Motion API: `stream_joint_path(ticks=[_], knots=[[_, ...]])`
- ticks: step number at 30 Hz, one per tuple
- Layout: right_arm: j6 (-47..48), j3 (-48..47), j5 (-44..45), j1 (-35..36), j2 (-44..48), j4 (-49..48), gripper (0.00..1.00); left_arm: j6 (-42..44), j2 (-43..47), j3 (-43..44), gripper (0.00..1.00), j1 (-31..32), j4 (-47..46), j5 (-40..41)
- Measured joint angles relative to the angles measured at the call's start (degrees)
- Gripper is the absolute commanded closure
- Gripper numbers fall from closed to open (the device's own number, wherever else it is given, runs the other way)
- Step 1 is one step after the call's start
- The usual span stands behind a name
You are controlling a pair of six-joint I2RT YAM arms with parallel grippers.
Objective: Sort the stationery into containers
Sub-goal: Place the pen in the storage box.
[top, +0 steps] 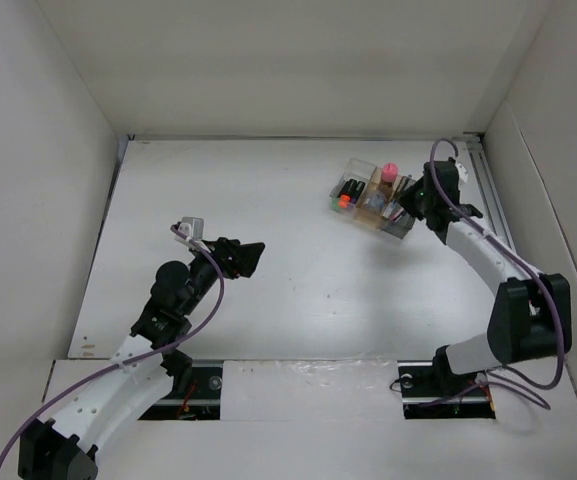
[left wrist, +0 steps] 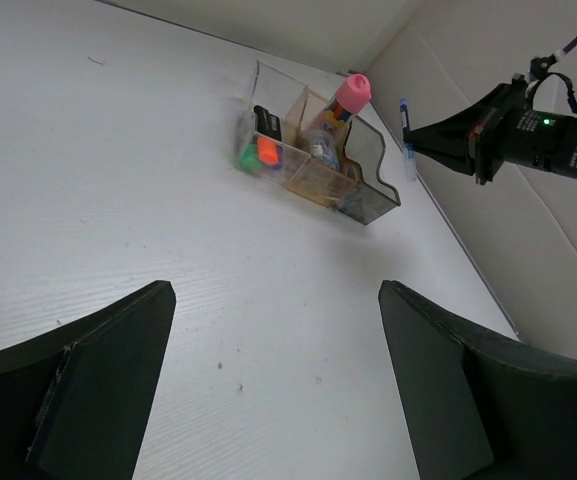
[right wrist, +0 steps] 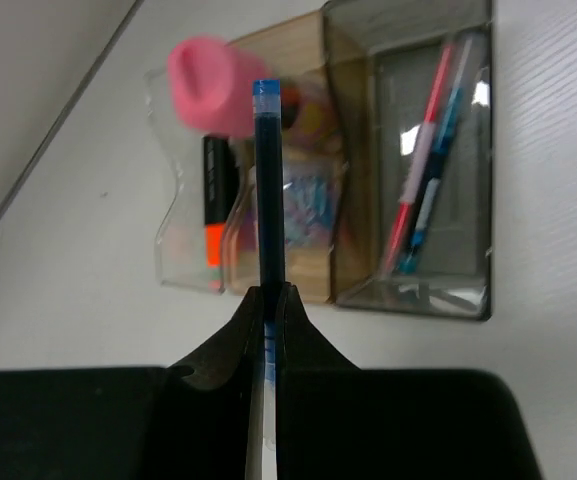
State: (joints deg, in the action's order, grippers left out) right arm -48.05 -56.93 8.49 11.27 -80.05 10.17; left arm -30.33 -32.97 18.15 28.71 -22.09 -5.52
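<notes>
Right gripper [right wrist: 266,298] clamped on blue pen [right wrist: 268,180], just beside boxes [right wrist: 408,298]. Left gripper [left wrist: 276,300] wide, nothing held, well apart from boxes.

Nothing readable is showing in any view: no words, brands, numbers or signs. The black markers [right wrist: 215,190] in the clear box [right wrist: 173,250] and the pens [right wrist: 423,190] in the dark grey box [right wrist: 468,300] are looking too small and blurred for any print to be made out. So is the blue pen [right wrist: 269,180] pinched in the right gripper [right wrist: 267,292].
</notes>
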Motion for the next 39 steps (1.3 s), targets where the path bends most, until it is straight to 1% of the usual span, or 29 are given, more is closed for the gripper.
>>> stream_joint_path(ticks=[5, 8, 12, 21, 30, 33, 34, 37, 38, 39], knots=[[-0.4, -1.7, -4.9, -9.5, -6.9, -0.5, 0.99, 0.0, 0.1, 0.0, 0.20, 0.0, 0.0, -0.1], [-0.8, -1.8, -6.3, -12.4, -9.7, -0.7, 0.99, 0.0, 0.1, 0.0, 0.20, 0.0, 0.0, 0.0], [-1.0, -1.8, -7.9, -13.3, -11.7, -0.7, 0.97, 0.0, 0.0, 0.0, 0.20, 0.0, 0.0, 0.0], [-1.0, -2.0, -10.9, -13.8, -12.0, -1.7, 0.97, 0.0, -0.6, 0.0, 0.20, 0.0, 0.0, 0.0], [-1.7, -3.4, -11.9, -13.8, -12.8, -1.8, 0.93, 0.0, -0.7, 0.0, 0.20, 0.0, 0.0, 0.0], [-1.9, -4.0, -11.9, -13.5, -13.7, -1.9, 0.86, 0.0, -0.7, 0.0, 0.20, 0.0, 0.0, 0.0], [-1.9, -4.1, -12.0, -13.4, -13.9, -1.9, 0.79, 0.0, -0.7, 0.0, 0.20, 0.0, 0.0, 0.0], [-2.2, -4.1, -11.9, -13.4, -14.1, -1.8, 0.66, 0.0, -0.7, 0.0, 0.20, 0.0, 0.0, 0.0], [-2.4, -4.1, -11.9, -13.4, -14.1, -1.9, 0.58, 0.0, -0.7, 0.0, 0.20, 0.0, 0.0, 0.0], [-2.6, -4.1, -11.8, -13.4, -14.1, -1.9, 0.55, 0.0, -0.7, 0.0, 0.20, 0.0, 0.0, 0.0]])
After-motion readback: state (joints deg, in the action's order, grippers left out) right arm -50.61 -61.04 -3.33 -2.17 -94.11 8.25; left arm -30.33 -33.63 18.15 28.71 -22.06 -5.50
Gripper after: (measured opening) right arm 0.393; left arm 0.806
